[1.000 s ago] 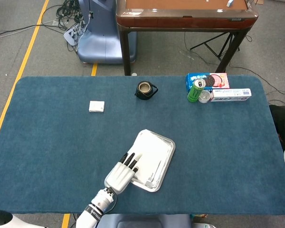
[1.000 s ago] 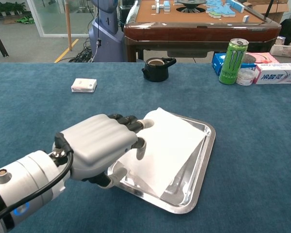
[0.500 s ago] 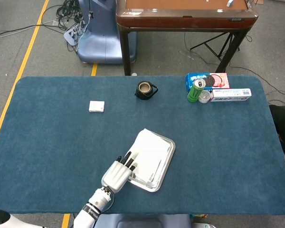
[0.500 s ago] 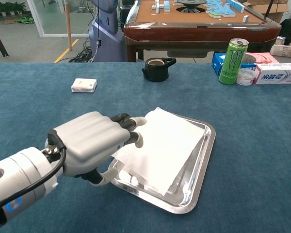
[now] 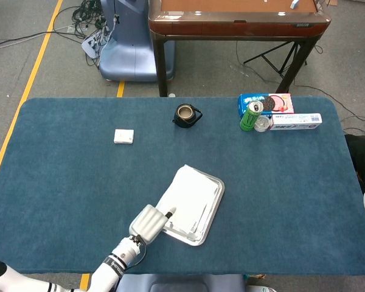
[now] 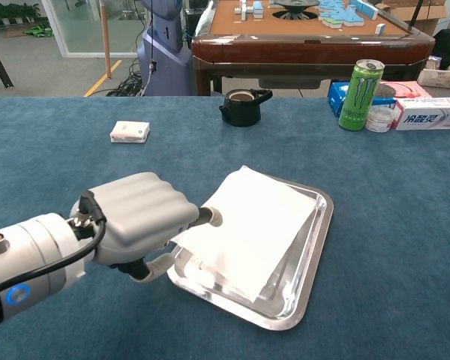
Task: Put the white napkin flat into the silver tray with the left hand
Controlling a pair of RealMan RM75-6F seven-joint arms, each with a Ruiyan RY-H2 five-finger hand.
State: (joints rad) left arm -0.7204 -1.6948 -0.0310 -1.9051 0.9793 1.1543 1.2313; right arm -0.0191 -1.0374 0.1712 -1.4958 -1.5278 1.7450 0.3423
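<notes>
So the left hand (image 6: pixel 139 217) is curled up at the silver tray (image 6: pixel 309 255), one fingertip touching the white napkin (image 6: pixel 247 225), which lies spread in the tray, holding nothing.

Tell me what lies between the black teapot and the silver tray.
Nothing: only bare blue tablecloth separates the black teapot from the silver tray, plain in both views.

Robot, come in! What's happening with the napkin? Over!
Left hand curled, fingertip on white napkin. Napkin lies in silver tray, left edge overhanging. Right hand barely in view.
</notes>
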